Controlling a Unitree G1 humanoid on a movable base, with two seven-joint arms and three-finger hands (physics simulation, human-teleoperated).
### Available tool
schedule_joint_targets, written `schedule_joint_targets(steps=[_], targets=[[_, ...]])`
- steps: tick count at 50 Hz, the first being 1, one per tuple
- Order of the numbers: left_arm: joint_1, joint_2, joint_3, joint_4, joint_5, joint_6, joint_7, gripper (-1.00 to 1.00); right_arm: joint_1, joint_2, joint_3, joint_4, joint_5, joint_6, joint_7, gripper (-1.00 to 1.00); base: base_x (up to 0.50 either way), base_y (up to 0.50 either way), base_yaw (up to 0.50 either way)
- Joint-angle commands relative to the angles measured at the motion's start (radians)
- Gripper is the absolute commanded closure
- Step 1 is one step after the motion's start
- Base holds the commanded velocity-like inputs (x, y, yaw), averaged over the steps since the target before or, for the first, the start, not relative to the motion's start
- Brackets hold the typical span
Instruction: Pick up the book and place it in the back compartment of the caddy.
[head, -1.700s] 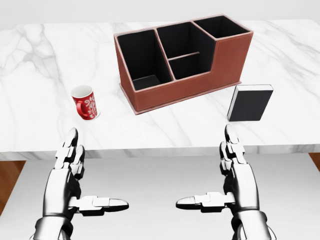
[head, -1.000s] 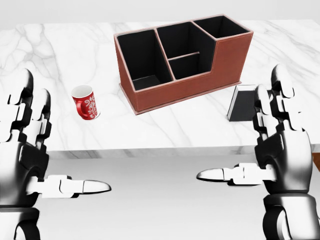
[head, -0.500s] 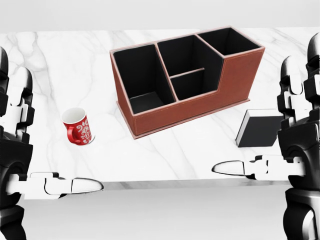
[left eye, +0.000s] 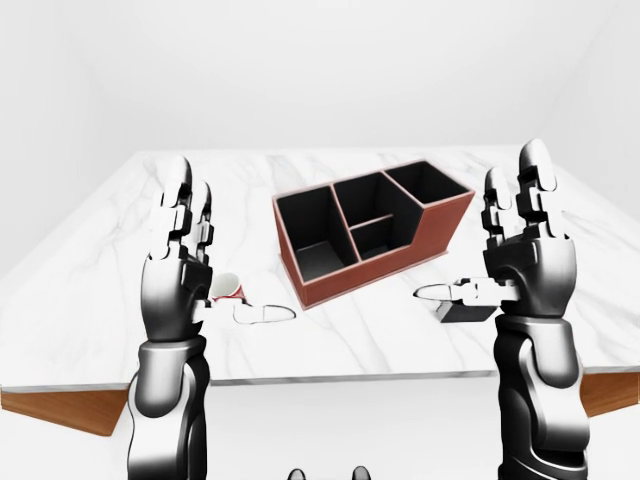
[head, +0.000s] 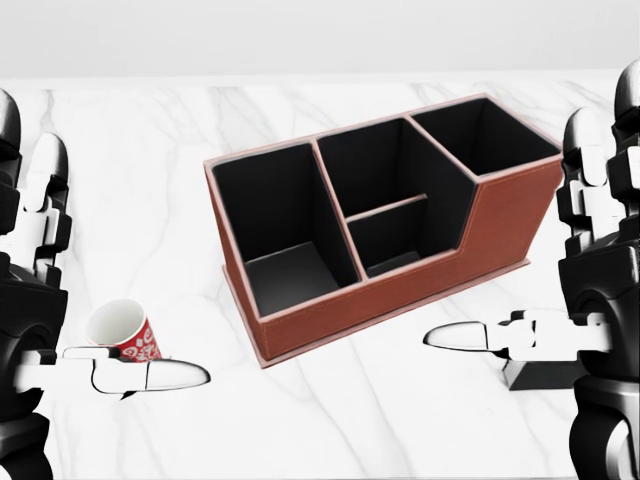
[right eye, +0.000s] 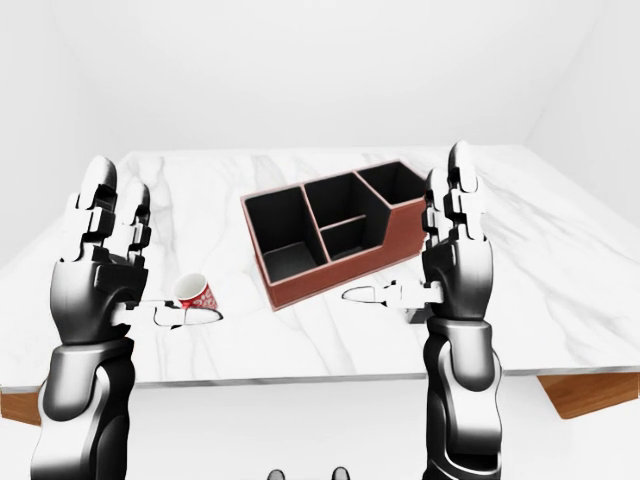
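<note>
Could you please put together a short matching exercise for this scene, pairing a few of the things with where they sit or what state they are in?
Things:
1. mug
2. caddy
3. book
4. right hand

Descriptions:
A. raised, fingers open, holding nothing
B. red with a white pattern, partly behind the left hand's thumb in the head view
C. dark, mostly hidden behind the right hand
D. reddish-brown outside, black empty compartments

Pairs: 1-B, 2-D, 3-C, 4-A
</note>
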Motion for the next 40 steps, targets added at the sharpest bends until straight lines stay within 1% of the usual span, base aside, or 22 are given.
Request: schedule_joint_targets(steps=[1,22,24,25,28,30,33,40], targets=[[0.002,-0.001,-0.003,-0.004,0.003,0.0,-0.002,-0.98,0.001,0.001,0.004,0.003,-0.012,0.0,0.006,-1.0,0.5,0.0,0.0],[0.005,-0.003,-0.008,0.001,0.007,0.0,-0.002,-0.98,0.005,0.004,0.007,0.008,-0.022,0.0,0.013,-1.0,0.5,0.0,0.0],[0.005,-0.003,-0.008,-0.001,0.007,0.0,-0.002,-0.98,0.006,0.011,0.0,-0.004,0.0,0.0,0.022,-1.0,0.5,0.0,0.0],[0.005,-0.003,-0.008,0.0,0.008,0.0,-0.002,-0.98,0.004,0.003,0.009,-0.014,-0.02,0.0,0.012,-1.0,0.43,0.0,0.0],[0.007,-0.004,-0.01,-0.003,0.009,0.0,-0.002,-0.98,0.006,-0.002,0.032,-0.001,-0.083,0.0,0.004,-1.0,0.0,0.0,0.0],[0.008,-0.005,-0.013,0.001,0.01,0.0,-0.002,-0.98,0.003,0.01,0.025,-0.011,-0.065,0.0,0.013,-1.0,0.0,0.0,0.0],[0.01,-0.005,-0.013,0.005,0.01,0.0,-0.003,-0.98,-0.001,0.007,0.025,-0.024,-0.072,0.0,0.012,-1.0,0.0,0.0,0.0],[0.011,-0.006,-0.014,0.007,0.01,0.0,-0.003,-0.98,-0.018,-0.016,0.015,-0.054,-0.111,0.0,0.02,-1.0,0.0,0.0,0.0]])
